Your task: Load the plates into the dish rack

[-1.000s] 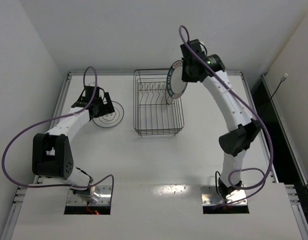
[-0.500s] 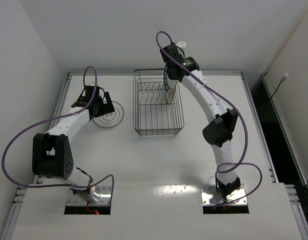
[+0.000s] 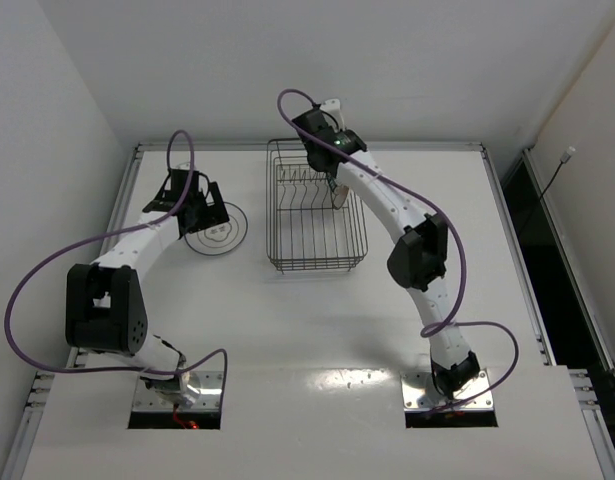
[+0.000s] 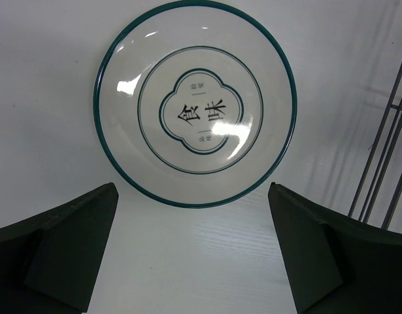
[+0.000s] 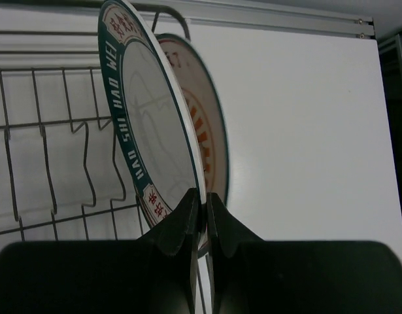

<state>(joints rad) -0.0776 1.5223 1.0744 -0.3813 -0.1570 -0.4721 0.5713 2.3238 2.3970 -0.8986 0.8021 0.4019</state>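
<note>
Pinching tight, my right gripper [image 5: 200, 212] is clamped on the rim of the blue-rimmed plate [image 5: 155, 124]. The plate stands on its edge, tipped a little, over the wires of the dish rack [image 5: 57, 122]. The orange plate [image 5: 212, 131] stands up just beside it. My left gripper [image 4: 191, 196] has its fingers wide apart and holds nothing. It hangs over the ringed plate [image 4: 194, 104], which lies flat on the white table [image 4: 187, 261], left of the rack.
</note>
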